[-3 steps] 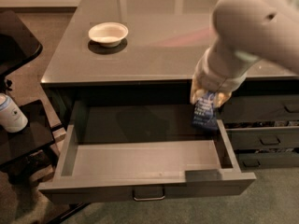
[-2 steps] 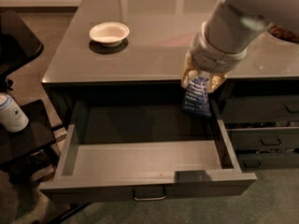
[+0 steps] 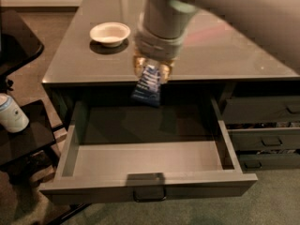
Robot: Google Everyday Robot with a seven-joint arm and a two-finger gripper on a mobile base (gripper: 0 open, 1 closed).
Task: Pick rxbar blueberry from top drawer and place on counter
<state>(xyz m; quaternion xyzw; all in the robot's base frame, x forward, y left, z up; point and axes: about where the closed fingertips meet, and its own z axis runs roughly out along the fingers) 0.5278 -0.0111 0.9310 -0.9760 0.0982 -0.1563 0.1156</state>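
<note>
We logged the rxbar blueberry (image 3: 146, 89) in the air, not in the drawer and not on the counter. It hung tilted from its top end, lower end pointing down and slightly left, over the back part of the open top drawer (image 3: 150, 187) and in front of the counter (image 3: 220, 55) edge. The gripper (image 3: 152, 74) pinched the bar by its upper end, one of its fingers (image 3: 139, 67) on either side of the wrapper, so we marked it as clamped on the bar. We judged a top-end pinch fit a flat bar lying low in a shallow drawer, and it left the bar dangling free below.

The gripper sat right at the counter's front lip, wrist and arm filling the top right of the view. The drawer stood pulled fully out and we saw nothing else in it.

We judged pick done, place not yet. The bar's low end hung below counter level, so it needed to clear the lip before going onto the top. The white bowl (image 3: 110, 33) sat on the counter to the left, well apart. The narrower drawers (image 3: 265, 125) were at right, and a black side table (image 3: 26, 142) with a white container (image 3: 11, 114) at left.
</note>
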